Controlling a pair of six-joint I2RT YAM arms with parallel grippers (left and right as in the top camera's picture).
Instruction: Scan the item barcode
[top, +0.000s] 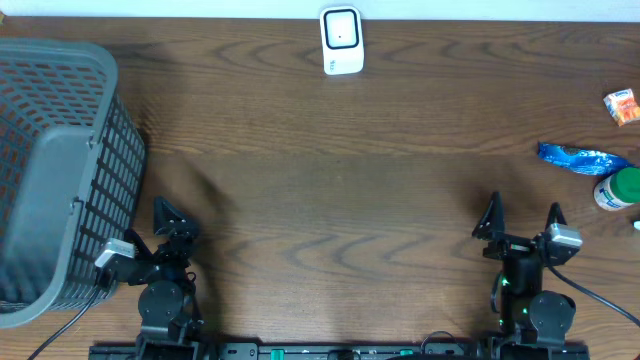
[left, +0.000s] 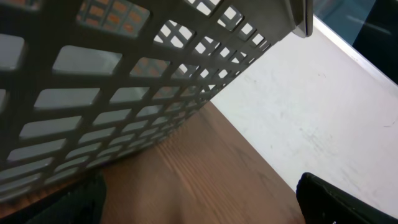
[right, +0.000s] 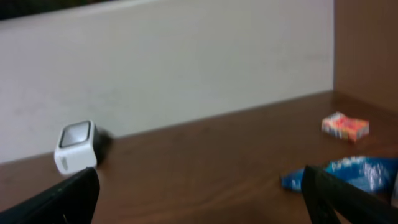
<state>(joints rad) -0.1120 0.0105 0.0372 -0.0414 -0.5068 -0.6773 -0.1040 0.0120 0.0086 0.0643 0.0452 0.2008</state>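
Note:
The white scanner (top: 341, 40) stands at the table's far edge, its dark window facing up; the right wrist view shows this scanner (right: 76, 146) far left, by the wall. Three items lie at the right edge: an orange box (top: 621, 105), a blue packet (top: 583, 158) and a green-capped bottle (top: 618, 190). My right gripper (top: 523, 215) stands open near the front edge, left of the packet, holding nothing. In its wrist view the right gripper (right: 199, 202) frames bare wood, with the blue packet (right: 354, 173) and orange box (right: 345, 126) beyond. My left gripper (top: 172, 222) is open and empty beside the basket.
A large grey mesh basket (top: 60, 170) fills the left side of the table. It looms close in the left wrist view as a grey mesh basket wall (left: 124, 81) above my open left gripper (left: 199, 208). Brown wood spreads between the arms and the scanner.

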